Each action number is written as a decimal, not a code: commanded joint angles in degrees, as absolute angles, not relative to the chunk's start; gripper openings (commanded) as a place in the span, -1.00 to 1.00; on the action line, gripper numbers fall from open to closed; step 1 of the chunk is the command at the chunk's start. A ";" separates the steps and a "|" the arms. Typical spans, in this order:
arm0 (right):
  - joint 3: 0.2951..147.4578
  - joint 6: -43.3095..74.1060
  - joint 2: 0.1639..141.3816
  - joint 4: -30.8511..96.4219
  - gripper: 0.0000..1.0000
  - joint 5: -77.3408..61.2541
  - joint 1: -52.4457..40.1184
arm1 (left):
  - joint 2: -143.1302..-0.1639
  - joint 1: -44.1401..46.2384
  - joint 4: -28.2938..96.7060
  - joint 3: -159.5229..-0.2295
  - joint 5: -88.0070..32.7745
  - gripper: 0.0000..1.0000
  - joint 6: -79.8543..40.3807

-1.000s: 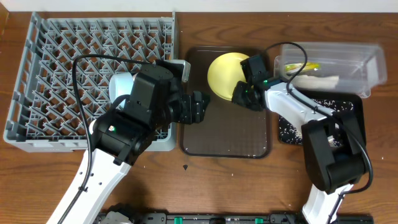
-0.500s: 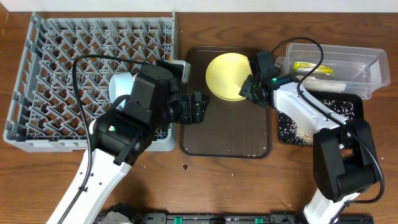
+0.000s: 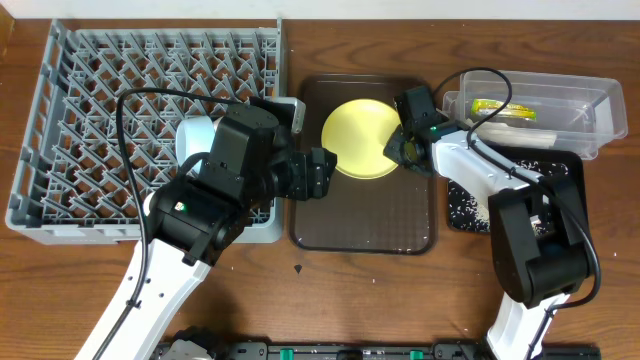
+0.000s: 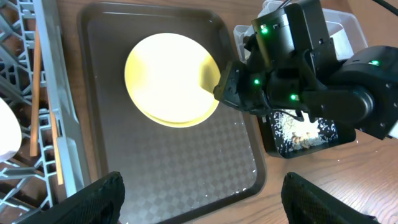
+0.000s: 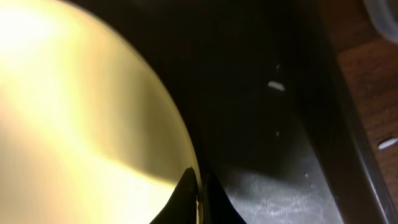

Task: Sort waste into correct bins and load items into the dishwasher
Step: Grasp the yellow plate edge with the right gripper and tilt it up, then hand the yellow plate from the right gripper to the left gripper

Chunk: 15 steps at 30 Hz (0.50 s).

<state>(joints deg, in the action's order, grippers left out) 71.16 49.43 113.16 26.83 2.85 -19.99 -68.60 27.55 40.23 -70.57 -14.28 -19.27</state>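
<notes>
At the left of the overhead frame sits the large square grey plastic dish rack [image 3: 110,110] on the wooden desk [image 3: 330,290]. Your left fingers [image 3: 320,172] hang spread apart and empty over the left edge of the dark brown serving tray [image 3: 365,215]. The round yellow plate [image 3: 358,140] lies at the tray's top centre. Your right fingers [image 5: 198,198] are pinched shut on the plate's right rim. At upper right is the clear rectangular plastic tub [image 3: 590,115].
</notes>
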 commanded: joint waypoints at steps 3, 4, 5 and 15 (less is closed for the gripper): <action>70.83 40.07 106.98 27.57 -0.98 2.04 -19.70 | -68.47 27.40 40.40 -70.83 -12.80 0.64 -18.50; 70.83 39.16 105.89 27.97 -0.98 2.09 -19.64 | -68.47 27.40 40.25 -70.83 -12.82 0.64 -18.50; 70.83 38.19 104.79 28.23 -0.98 2.07 -19.40 | -68.47 27.40 40.23 -70.83 -12.80 0.65 -18.50; 70.83 23.35 94.26 29.39 -0.98 -14.09 -12.47 | -68.47 27.24 40.49 -70.83 -12.88 0.68 -18.85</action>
